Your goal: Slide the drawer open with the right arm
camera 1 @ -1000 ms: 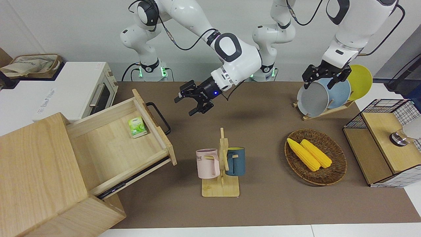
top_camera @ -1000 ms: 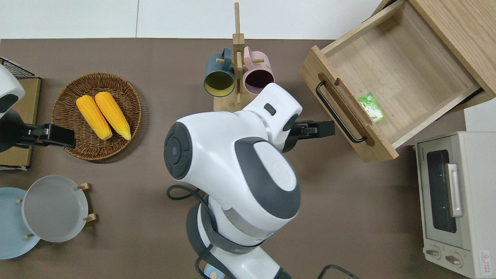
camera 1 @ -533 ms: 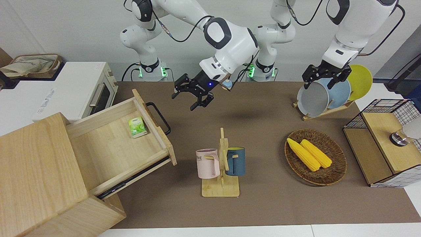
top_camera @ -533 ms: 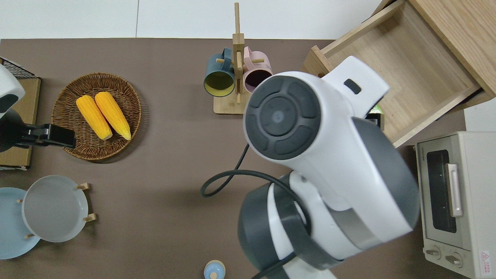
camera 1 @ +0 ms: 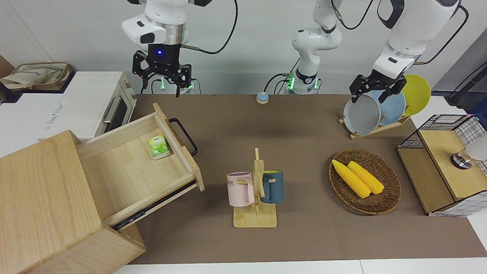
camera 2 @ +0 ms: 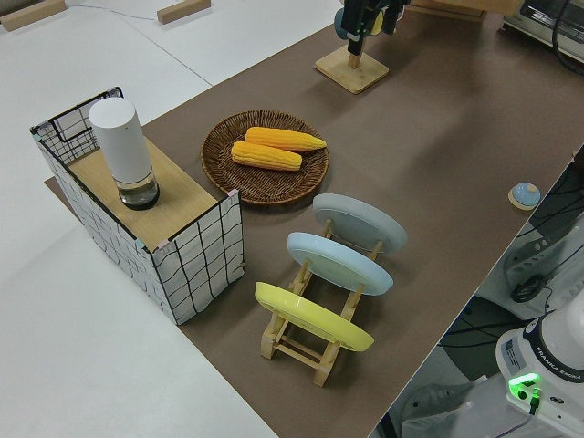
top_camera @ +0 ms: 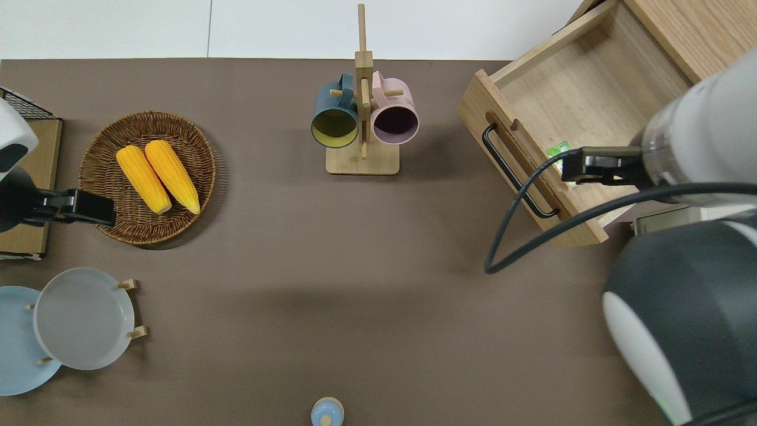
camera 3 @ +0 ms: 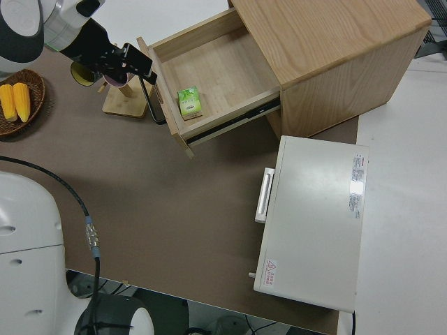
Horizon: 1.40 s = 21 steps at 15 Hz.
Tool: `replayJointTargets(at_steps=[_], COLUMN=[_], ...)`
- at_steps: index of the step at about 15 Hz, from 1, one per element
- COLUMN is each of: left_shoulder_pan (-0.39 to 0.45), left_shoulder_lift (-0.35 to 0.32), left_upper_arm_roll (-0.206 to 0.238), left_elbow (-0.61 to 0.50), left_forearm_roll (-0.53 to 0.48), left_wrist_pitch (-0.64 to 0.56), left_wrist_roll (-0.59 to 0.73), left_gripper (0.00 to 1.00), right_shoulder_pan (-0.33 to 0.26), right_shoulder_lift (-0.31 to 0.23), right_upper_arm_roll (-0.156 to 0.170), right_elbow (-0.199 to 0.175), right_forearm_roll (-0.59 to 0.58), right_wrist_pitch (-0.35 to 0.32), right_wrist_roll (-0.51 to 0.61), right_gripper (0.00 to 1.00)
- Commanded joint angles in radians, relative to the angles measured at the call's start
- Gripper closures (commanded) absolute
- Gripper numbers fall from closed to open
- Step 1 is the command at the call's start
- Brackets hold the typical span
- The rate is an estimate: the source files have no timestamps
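Toward the right arm's end of the table, drawn far out of the pale-wood cabinet (camera 1: 42,198): the drawer (camera 1: 129,175), floor bare to view almost to its back wall. Looks as good as open already, so little or nothing left to pull. Inside, flat against the front panel at the end nearer the robots, a small green packet (camera 1: 159,146). On the outside of that panel, the black loop handle (camera 1: 184,137), untouched, long axis running with the panel, slantwise across the table (camera 1: 296,125), one end nearer the robots than the other. Faces the middle of the table, with a slight turn toward the robots.

Up in the air, well clear of it, the right gripper (camera 1: 163,82): fingers spread apart, pointing down, nothing between them. Sits, by the overhead view, over the drawer's inside close to the packet, hence on the cabinet side of the front panel. Handle therefore lies below it and off toward the table's middle. Any further tug would call for dropping down past the panel, straddling the bar across its length, then drawing straight away from the cabinet. Clearly a job for the right arm, much the closer of the two.

Beside the cabinet and nearer the robots, a white toaster oven (camera 1: 87,102). Out on the table's middle, a wooden mug rack (camera 1: 255,190), off to one side of the line of any longer pull. Left gripper (camera 1: 371,97) parked.
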Motion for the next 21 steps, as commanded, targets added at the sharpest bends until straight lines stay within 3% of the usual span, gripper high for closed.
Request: replayJointTargets(at_steps=[1,4,7,9,21], left_shoulder_pan=[0.005,0.005,0.005,0.005,0.005], left_shoulder_lift=[0.011,0.011,0.011,0.011,0.011], left_upper_arm_roll=[-0.007,-0.007,-0.007,-0.007,-0.007], left_elbow=[0.026,0.026,0.026,0.026,0.024], left_forearm_roll=[0.017,0.017,0.017,0.017,0.017], left_wrist_pitch=[-0.020,-0.020,-0.020,-0.020,-0.020], left_wrist_roll=[0.010,0.010,0.010,0.010,0.010], left_gripper=[0.01,0.01,0.01,0.01,0.01], right_shoulder_pan=[-0.140,-0.218,-0.234,-0.260,-0.254], right_shoulder_lift=[-0.028,-0.026,-0.023,-0.018,0.009], right_upper_arm_roll=[0.027,0.027,0.027,0.027,0.024], right_elbow=[-0.046,-0.083,-0.144,-0.165,-0.167], right_forearm_roll=[0.143,0.210,0.242,0.282,0.251], right_wrist_pitch=[0.022,0.072,0.160,0.200,0.197], right_wrist_roll=[-0.118,-0.242,-0.268,-0.279,-0.268], right_gripper=[0.017,0.017,0.015,0.015,0.015])
